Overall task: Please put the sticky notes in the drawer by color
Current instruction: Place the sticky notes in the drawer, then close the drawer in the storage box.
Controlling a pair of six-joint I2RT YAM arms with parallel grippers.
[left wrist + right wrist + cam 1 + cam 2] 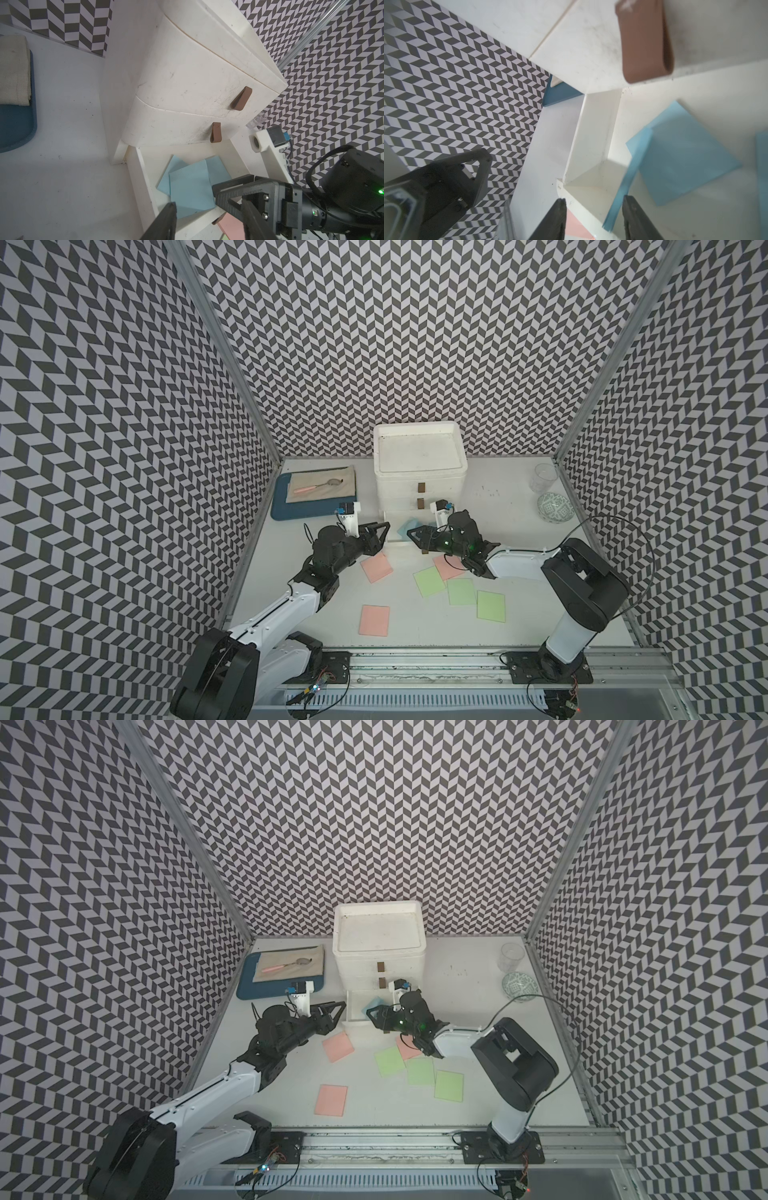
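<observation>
The white drawer unit stands at the back, its bottom drawer pulled out. Light blue sticky notes lie overlapped inside it. My right gripper hangs open over that drawer; one blue note stands on edge next to one finger, unclamped. My left gripper is open and empty at the drawer's left front corner. On the table lie three pink notes, the last partly under my right arm, and three green notes.
A blue tray with a beige cloth and a spoon sits left of the drawer unit. A clear glass and a patterned bowl stand at the back right. Patterned walls close in three sides.
</observation>
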